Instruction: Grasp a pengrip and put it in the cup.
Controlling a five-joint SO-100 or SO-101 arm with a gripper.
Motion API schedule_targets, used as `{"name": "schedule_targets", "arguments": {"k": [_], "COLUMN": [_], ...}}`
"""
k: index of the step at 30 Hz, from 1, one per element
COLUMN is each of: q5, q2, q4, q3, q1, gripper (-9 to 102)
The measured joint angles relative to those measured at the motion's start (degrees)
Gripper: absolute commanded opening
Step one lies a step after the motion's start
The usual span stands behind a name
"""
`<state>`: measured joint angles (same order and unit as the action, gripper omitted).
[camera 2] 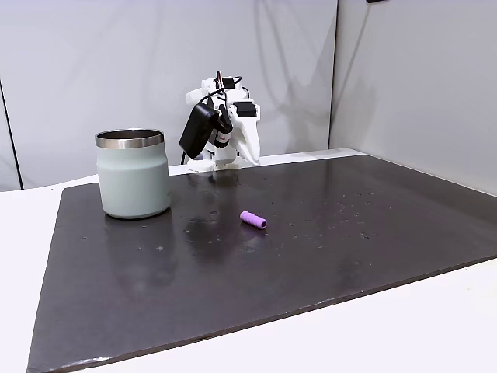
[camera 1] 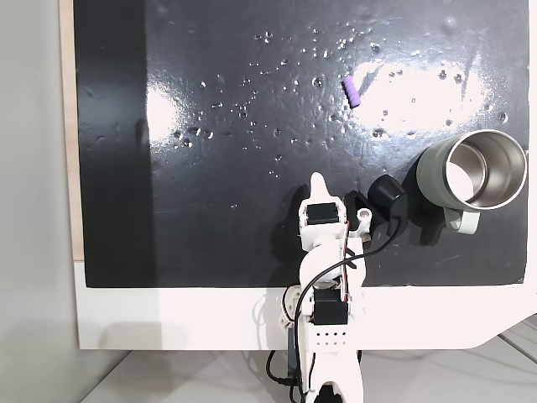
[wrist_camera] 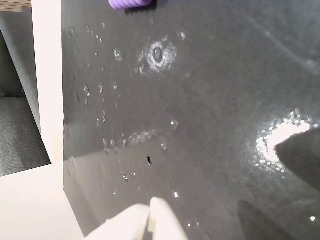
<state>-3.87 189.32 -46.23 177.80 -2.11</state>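
Black glossy mat (camera 1: pixel 252 168) covers most of a white table (camera 1: pixel 168 319), and it's dotted with little dents or bubbles that catch the glare. Plain grey wall panels (camera 2: pixel 116 70) sit behind it in a fixed view.

Count is easy: one pengrip, one cup, one arm. The pengrip (camera 1: pixel 352 91) is a tiny light-purple tube lying on its side out in the open on the mat, well apart from everything; in the wrist view just its bottom edge (wrist_camera: pixel 130 3) pokes in at the top. The cup (camera 1: pixel 474 172) is a pale grey-green mug with a shiny steel inside, standing upright near the mat's right edge in the top-down fixed view, small handle pointing toward the arm's side of the table.

The white arm (camera 1: pixel 325 252) is folded up at the near edge of the mat, and its gripper (camera 1: pixel 317 180) holds nothing, with the fingertips (wrist_camera: pixel 150 212) looking pressed together in the wrist view. A black camera pod (camera 1: pixel 388 195) hangs off its side, just beside the cup but not touching.
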Motion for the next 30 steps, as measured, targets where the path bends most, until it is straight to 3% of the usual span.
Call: {"name": "schedule_targets", "arguments": {"k": [20,23,30], "q5": [-0.6,0.0,3.3], "q2": [-0.9,-9.3,-47.6], "q4": [2.2,4.8,9.0], "q3": [-0.3,-4.0,-27.5], "q1": [-1.6,-1.8,3.9], "gripper": [0,0,0]}}
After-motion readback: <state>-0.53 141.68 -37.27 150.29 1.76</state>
